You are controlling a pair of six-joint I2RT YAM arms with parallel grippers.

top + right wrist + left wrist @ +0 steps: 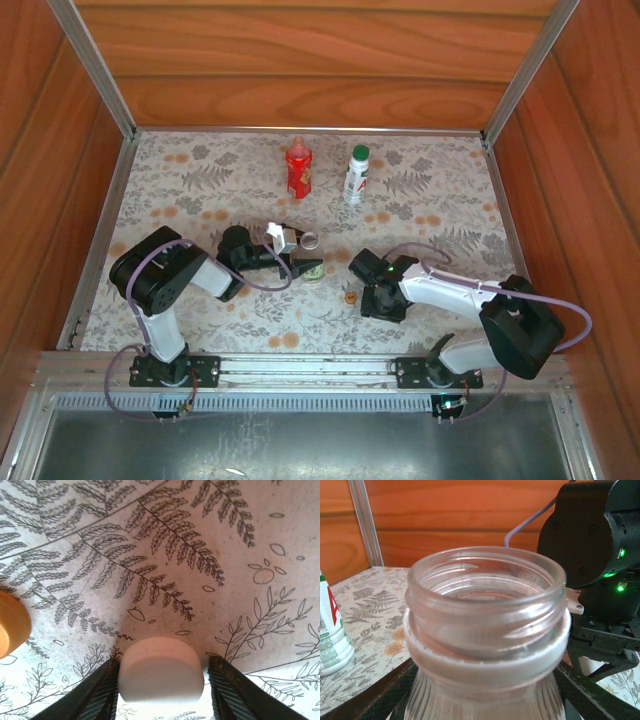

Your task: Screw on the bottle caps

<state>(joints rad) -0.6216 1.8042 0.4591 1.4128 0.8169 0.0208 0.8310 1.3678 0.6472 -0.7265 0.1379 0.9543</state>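
One white cap lies flat on the fern-printed worktop, between the fingers of the right gripper, which stand narrowed to just beside its sides; whether they truly pinch it I cannot tell. An orange cap rests near, off to one side. Beyond, the left gripper holds the clear bottle upright by its ribbed body, neck open and threads bare. Farther back stand a red bottle and a white bottle wearing a green cap. Such a shallow, smooth cap could squirt free or tip if pinched off-centre. Carried tilted, it would likely cross-thread, and the twisting might turn the bottle in the left gripper's hold.
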